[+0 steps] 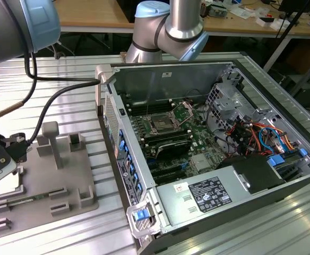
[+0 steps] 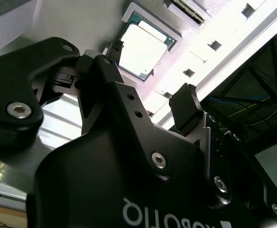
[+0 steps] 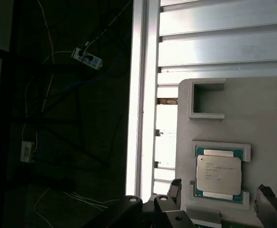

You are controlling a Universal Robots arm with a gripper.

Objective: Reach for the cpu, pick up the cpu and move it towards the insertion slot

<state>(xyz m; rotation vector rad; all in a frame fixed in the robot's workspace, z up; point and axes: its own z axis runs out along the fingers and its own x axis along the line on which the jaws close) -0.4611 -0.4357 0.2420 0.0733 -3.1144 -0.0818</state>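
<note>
Two fingers (image 2: pixel 186 107) stood spread wide with nothing between them, poised close over the cpu (image 3: pixel 218 175), one to either side of it in both wrist views. The cpu lay flat in its recess of the grey tray (image 1: pixel 86 170), near the tabletop's (image 1: pixel 80 74) edge at the exterior view's left, not yet gripped or lifted. On that showing the reach was nearly done, while the pick-up and the carry were left. Well apart, inside the open computer case (image 1: pixel 165 79), the insertion slot (image 1: pixel 159 126) sat on the green board (image 1: pixel 197 141).
</note>
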